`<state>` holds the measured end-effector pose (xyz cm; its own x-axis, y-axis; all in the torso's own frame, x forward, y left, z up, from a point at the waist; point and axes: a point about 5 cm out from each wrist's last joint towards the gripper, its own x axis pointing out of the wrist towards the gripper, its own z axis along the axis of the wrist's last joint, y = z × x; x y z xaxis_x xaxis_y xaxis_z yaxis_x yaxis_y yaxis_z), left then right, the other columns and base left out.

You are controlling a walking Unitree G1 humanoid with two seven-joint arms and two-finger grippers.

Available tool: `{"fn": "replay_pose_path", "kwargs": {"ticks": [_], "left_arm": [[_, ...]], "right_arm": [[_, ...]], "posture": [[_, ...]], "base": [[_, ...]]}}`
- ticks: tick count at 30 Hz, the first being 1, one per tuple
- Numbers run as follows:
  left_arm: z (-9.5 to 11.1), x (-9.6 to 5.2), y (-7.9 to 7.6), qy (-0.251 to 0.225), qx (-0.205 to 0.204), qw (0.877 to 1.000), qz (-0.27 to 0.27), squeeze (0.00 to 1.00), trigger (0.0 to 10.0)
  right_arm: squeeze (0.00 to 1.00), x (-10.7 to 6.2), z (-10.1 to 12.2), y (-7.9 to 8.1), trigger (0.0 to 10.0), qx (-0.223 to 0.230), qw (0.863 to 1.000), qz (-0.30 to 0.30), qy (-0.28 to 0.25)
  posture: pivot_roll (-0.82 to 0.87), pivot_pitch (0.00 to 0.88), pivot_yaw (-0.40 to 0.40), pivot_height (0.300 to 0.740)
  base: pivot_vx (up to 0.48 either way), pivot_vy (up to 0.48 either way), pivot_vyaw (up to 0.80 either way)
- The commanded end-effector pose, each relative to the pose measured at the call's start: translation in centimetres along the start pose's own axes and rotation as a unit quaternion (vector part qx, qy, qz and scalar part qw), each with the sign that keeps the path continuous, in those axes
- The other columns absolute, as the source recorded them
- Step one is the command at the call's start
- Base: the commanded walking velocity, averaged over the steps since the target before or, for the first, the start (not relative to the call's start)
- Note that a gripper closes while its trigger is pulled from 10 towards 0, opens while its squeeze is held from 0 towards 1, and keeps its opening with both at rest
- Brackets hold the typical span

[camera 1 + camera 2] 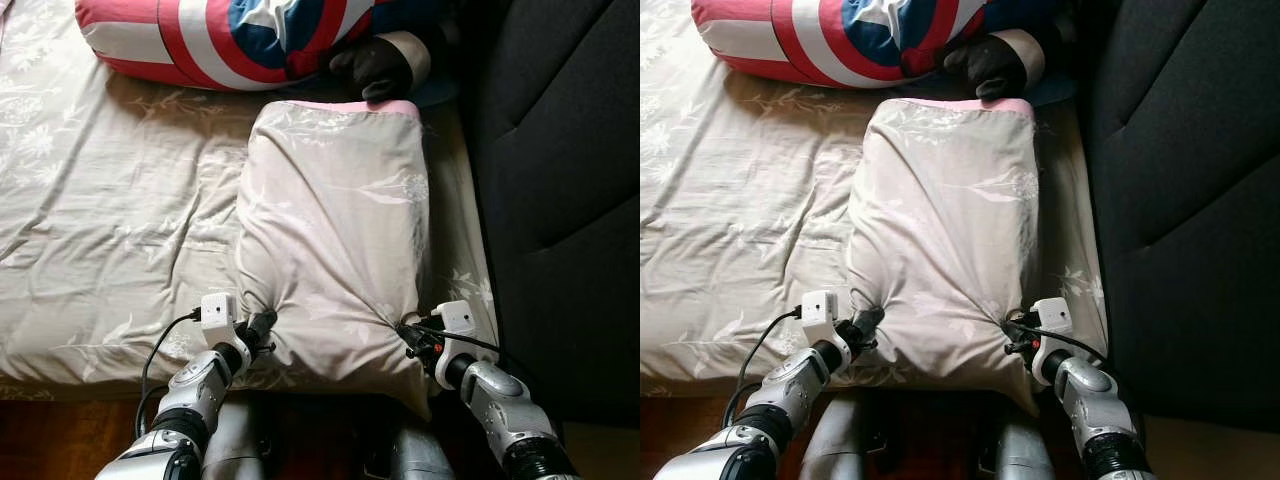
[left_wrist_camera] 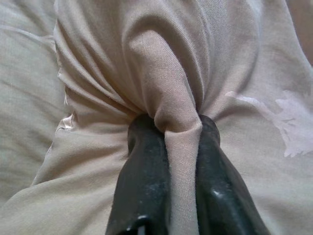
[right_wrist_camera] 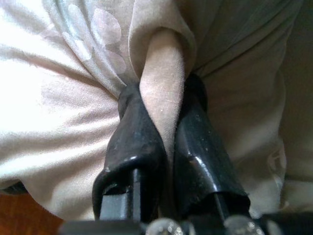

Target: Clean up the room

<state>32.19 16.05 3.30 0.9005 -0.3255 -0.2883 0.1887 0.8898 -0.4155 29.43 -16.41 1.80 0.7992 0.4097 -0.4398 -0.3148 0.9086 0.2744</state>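
A pale pillow (image 1: 335,230) in a floral beige case lies lengthwise on the bed, its pink-trimmed far end near the striped cushion. My left gripper (image 1: 262,322) is shut on a pinch of the pillow's near left corner; the cloth (image 2: 178,142) is bunched between its two black fingers (image 2: 146,176). At the near right corner my right gripper (image 1: 408,331) is likewise shut on a fold of the case (image 3: 164,98), squeezed between its fingers (image 3: 134,142). The pillow's near end hangs a little over the bed's front edge.
The bed sheet (image 1: 110,220) spreads to the left. A red, white and blue striped cushion (image 1: 230,35) and a dark object (image 1: 375,65) lie at the far end. A black upholstered headboard (image 1: 560,190) runs along the right. Wooden floor (image 1: 60,440) shows below the bed edge.
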Motion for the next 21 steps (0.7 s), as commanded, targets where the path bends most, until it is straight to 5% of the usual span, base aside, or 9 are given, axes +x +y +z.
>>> {"fn": "replay_pose_path", "kwargs": {"ticks": [1, 17, 18, 19, 20, 21], "left_arm": [[-3.7, -0.1, -2.1, 0.066, -0.022, 0.996, -0.047, 0.00, 0.0], [-2.6, 0.0, -1.5, 0.039, -0.013, 0.999, -0.020, 0.00, 0.0], [-2.7, -0.2, -0.7, 0.036, -0.007, 0.999, 0.019, 0.00, 0.7], [-2.7, -0.4, -0.4, 0.034, -0.006, 0.999, 0.032, 0.00, 0.7], [-2.3, -0.5, 0.1, 0.015, -0.005, 0.999, 0.047, 0.00, 10.0], [-2.3, -0.5, 0.1, 0.015, -0.005, 0.999, 0.047, 0.00, 10.0]], "right_arm": [[0.00, 0.1, -4.1, 1.7, 0.0, 0.036, 0.997, 0.023, 0.068], [0.00, -0.4, -3.0, -0.1, 0.0, 0.035, 0.998, -0.045, 0.008], [0.00, -0.6, -2.7, -0.5, 5.1, 0.029, 0.998, -0.061, -0.007], [0.00, -0.6, -2.5, -0.7, 5.1, 0.029, 0.997, -0.068, -0.011], [0.00, -0.9, -2.1, -1.2, 10.0, 0.033, 0.996, -0.082, -0.029], [0.00, -0.9, -2.1, -1.2, 10.0, 0.033, 0.996, -0.082, -0.029]], "posture": [[-0.05, 0.344, -0.060, 0.656], [-0.03, 0.222, -0.021, 0.656], [-0.03, 0.204, -0.019, 0.656], [-0.03, 0.199, -0.019, 0.656], [-0.03, 0.191, -0.020, 0.656], [-0.03, 0.191, -0.020, 0.656]], "base": [[0.000, 0.000, 0.00], [0.000, 0.000, 0.00], [0.000, 0.000, 0.00], [0.000, 0.000, 0.00], [0.000, 0.000, 0.00], [0.000, 0.000, 0.00]]}}
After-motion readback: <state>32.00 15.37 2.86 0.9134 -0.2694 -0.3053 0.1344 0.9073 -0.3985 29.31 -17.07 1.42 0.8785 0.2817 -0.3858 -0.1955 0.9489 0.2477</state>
